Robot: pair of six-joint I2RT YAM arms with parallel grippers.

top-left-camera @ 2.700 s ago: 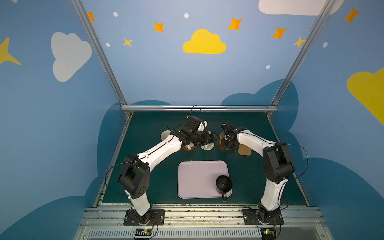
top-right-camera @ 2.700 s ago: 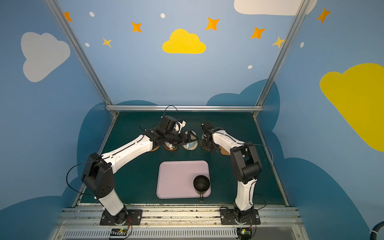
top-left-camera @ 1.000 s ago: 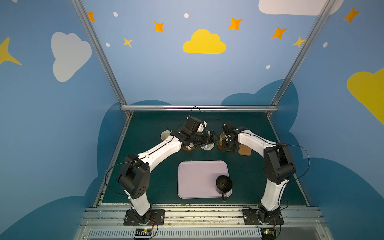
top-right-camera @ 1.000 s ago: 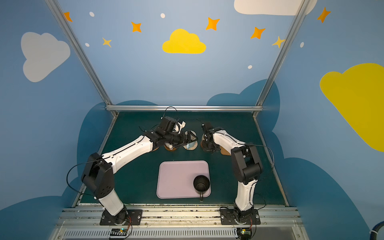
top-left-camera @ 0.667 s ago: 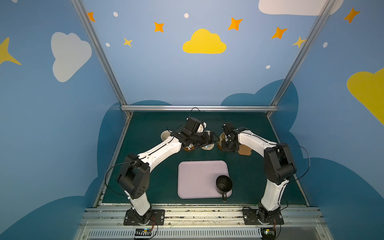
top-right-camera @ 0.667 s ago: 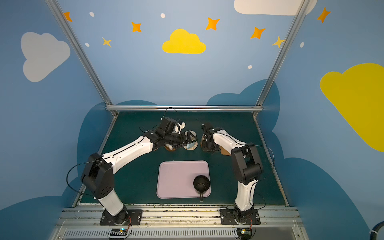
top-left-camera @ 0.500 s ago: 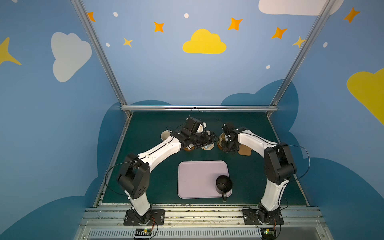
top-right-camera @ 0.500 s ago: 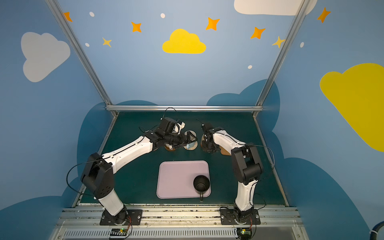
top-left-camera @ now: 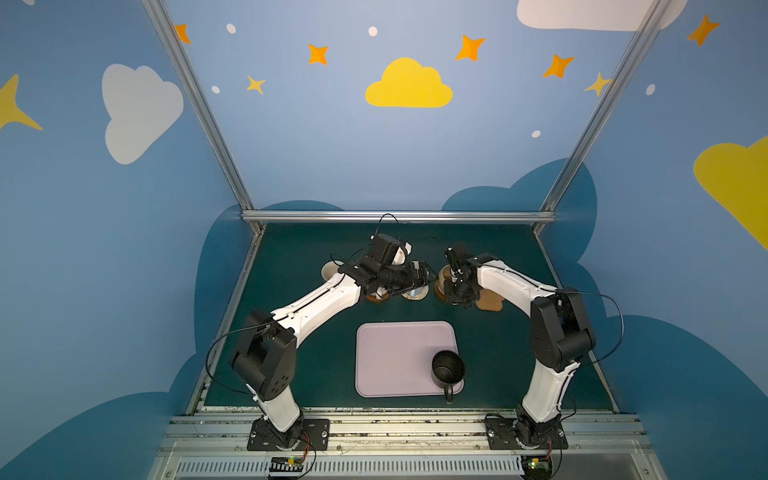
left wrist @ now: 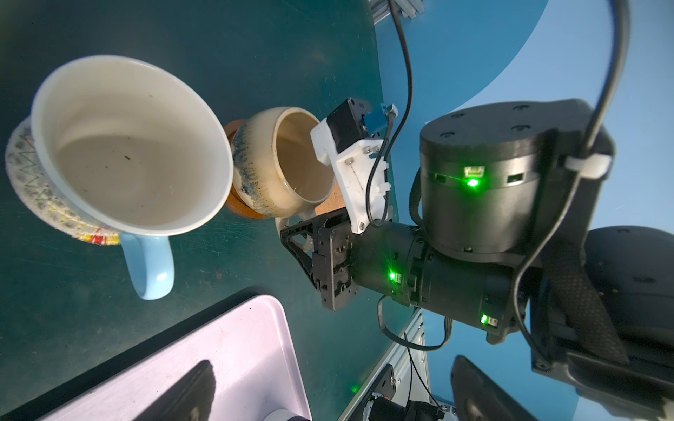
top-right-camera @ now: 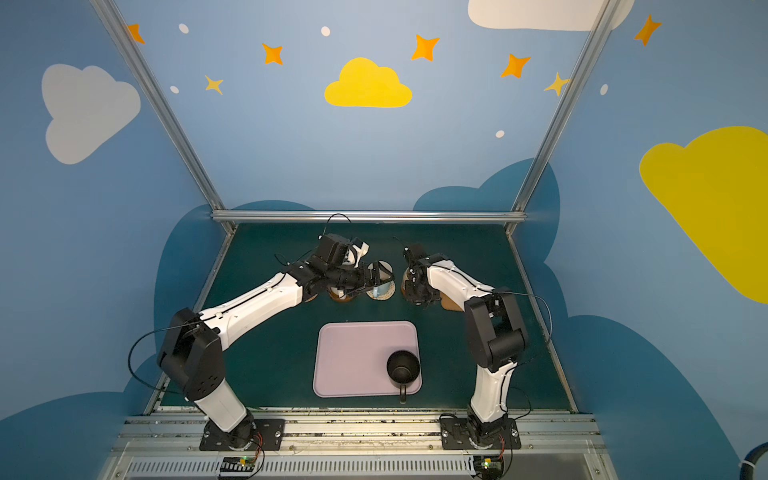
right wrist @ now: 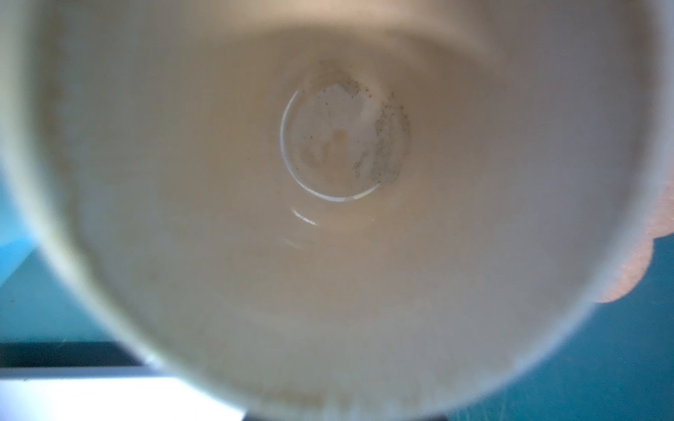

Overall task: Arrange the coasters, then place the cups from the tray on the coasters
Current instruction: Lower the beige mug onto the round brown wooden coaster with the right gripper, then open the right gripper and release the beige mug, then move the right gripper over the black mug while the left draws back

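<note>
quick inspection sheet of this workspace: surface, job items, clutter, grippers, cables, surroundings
surface: dark green table mat, no spills seen
job's things: black mug alone on lilac tray; light blue mug on woven coaster; mustard mug on brown wooden coaster; paw-shaped cork coaster bare; rest partly hidden behind left arm
clutter: nothing seen
grippers: left gripper open, holding nothing; right gripper at mustard mug's handle, grip unclear
cables: black cables loop along both arms, none seen on the mugs
surroundings: blue walls with clouds and stars, aluminium frame
</note>
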